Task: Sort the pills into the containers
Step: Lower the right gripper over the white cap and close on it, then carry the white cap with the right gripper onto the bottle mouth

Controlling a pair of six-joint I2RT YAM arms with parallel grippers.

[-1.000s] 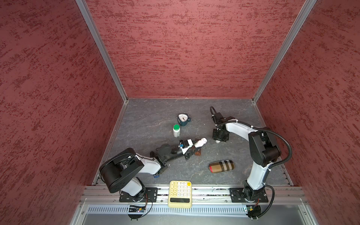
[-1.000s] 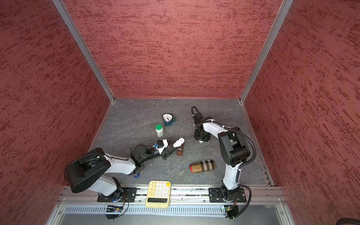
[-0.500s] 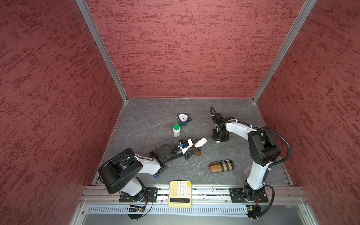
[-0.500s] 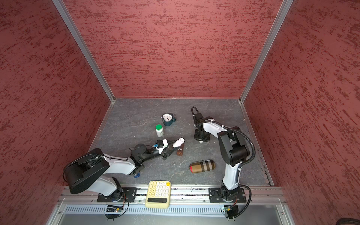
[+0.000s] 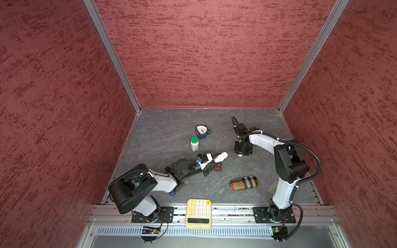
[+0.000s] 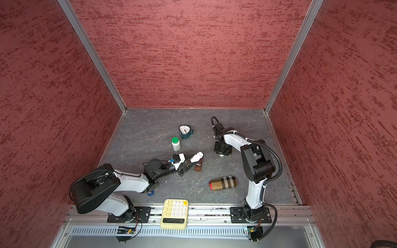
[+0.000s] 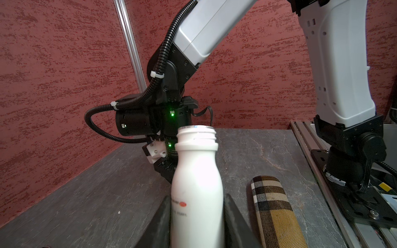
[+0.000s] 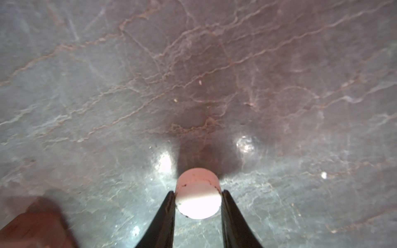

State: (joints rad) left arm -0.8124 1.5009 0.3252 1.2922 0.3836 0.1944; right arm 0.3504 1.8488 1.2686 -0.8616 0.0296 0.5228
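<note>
Your left pincer [image 7: 197,199] clamps a smooth white bottle [image 7: 196,167] tilted over the flat dark-brown containers [image 6: 198,168] near the veined surface's [image 5: 167,128] middle. Your right pincer [image 8: 197,193] pinches a round white cap [image 8: 197,182] nearer the right edge.

links [image 7: 335,64]: white shells; joints [image 7: 176,70]: black, screwed; hose [image 7: 165,51]: black corrugated, white zip ties [image 7: 156,74]; fingers [image 8: 165,219]: black, tapered

teal dial gauge [image 5: 202,131] is standing toward the back of the desk [image 5: 163,128], near mid-width | green-capped white bottle [image 5: 194,144] is standing upright just in front of it, apart | tan plaid oblong case [image 5: 244,183] is lying toward the front edge, right of middle | yellow calculator [image 5: 198,213] is lying across the metal rail [image 5: 236,211] past the front edge
</note>
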